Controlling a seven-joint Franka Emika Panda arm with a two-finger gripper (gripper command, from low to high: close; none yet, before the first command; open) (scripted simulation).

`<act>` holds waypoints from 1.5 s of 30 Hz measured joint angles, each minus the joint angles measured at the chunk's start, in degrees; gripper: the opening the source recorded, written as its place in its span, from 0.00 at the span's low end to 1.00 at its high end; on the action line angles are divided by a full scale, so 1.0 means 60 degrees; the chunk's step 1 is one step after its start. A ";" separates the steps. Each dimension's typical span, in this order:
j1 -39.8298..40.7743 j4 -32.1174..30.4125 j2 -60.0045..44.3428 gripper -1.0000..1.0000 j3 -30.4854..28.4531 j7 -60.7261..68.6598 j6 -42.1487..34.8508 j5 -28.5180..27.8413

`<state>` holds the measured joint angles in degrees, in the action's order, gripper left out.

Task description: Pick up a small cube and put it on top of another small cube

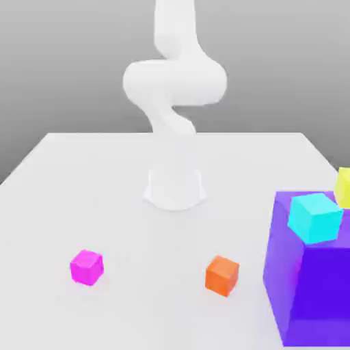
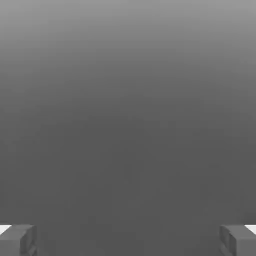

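The claw (image 2: pixel 128 240) stands wide, its two jaws well apart with nothing between them, and the hand view has plain grey backdrop beyond them, so it looks to be aimed off the table rather than down at a cube. In the exterior view the arm (image 1: pixel 175 82) rises from its base and runs out past the top edge, which suggests that the claw is up high and that the task's cubes lie below it; how far to one side, I cannot tell. The magenta cube (image 1: pixel 87 267) sits on the table (image 1: pixel 150 307) toward the exterior view's left, and the orange cube (image 1: pixel 222 275) sits on it to the right of the base, nearer the purple box (image 1: pixel 321 294). The cyan cube (image 1: pixel 315 218) rests on top of that box, and the yellow cube (image 1: pixel 344 188) is cut by the right edge, so what bears it is unclear. The task does not say which cube goes on which. Either way, the coming move is likely to turn on swinging the claw to face down and bringing it over the chosen cube. Magenta and orange are both turned somewhat to the exterior view, so the wrist would probably need to twist to square the jaws to two opposite faces.
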<state>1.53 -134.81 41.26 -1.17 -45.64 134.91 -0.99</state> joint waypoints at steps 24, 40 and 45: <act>0.2823 -0.4248 -0.8509 0.50 -0.1388 0.2587 0.5840 0.1655; 0.3226 -0.4411 -0.7773 0.00 -0.1215 0.1921 0.5274 0.0738; 0.2087 -0.3449 -0.6859 0.00 -0.0703 0.1446 0.3423 0.0312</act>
<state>14.05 -155.51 0.11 -5.39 -36.96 155.44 0.88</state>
